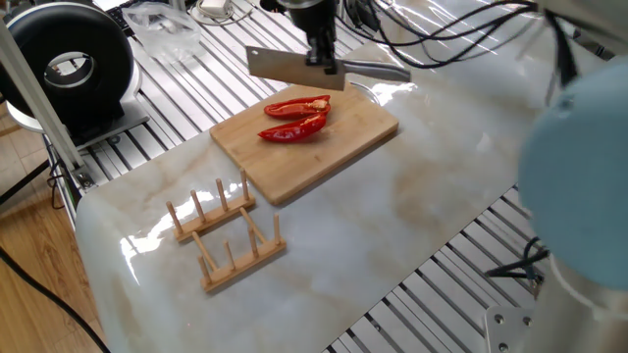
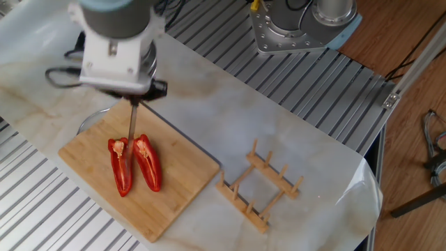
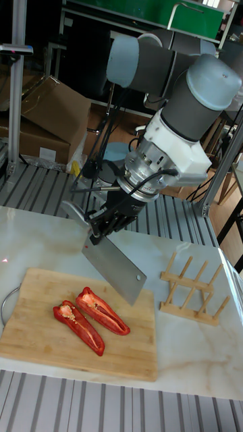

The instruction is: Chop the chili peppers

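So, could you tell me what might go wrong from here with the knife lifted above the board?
The knife, shut in the gripper, hangs over the chili halves; a slip could drop the blade on them or the board. The two halves lie loose and cut-side up, so another cut may push them sideways. The rack stands close by, so a wide swing could clip it.

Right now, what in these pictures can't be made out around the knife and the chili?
- The jaws' grip: in the tall fixed view the gripper closes on the knife blade beside the handle, but cables and the wrist hide the contact.
- The knife blade: edge-on in the other fixed view, only a thin line.
- The chili peppers: seeds too small to tell.
- The cutting board: its far corner is under the arm.
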Controlling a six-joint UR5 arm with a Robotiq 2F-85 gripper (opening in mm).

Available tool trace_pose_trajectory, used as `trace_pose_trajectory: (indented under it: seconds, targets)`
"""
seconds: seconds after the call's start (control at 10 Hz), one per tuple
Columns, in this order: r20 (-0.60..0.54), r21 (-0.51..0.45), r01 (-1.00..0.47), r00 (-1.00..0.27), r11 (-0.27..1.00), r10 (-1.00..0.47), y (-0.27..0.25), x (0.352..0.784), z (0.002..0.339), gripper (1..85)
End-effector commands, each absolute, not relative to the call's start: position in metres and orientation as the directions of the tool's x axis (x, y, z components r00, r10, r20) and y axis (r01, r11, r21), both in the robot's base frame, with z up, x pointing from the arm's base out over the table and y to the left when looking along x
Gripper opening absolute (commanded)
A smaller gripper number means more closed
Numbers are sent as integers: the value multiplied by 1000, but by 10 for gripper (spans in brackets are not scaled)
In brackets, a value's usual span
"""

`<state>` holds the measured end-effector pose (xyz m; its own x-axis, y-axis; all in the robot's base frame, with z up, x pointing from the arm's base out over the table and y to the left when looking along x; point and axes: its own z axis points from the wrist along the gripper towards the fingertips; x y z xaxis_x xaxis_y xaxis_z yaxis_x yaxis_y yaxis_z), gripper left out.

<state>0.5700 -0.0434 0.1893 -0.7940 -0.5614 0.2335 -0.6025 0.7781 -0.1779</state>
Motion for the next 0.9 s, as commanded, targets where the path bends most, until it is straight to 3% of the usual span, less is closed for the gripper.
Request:
trace_pose_trajectory:
  seconds: [0.0, 0.8]
  targets:
    - [233, -165, -586, -805, 793, -546, -44, 555, 193, 13]
    - [225, -110, -562, -817, 820, -531, -26, 568, 182, 13]
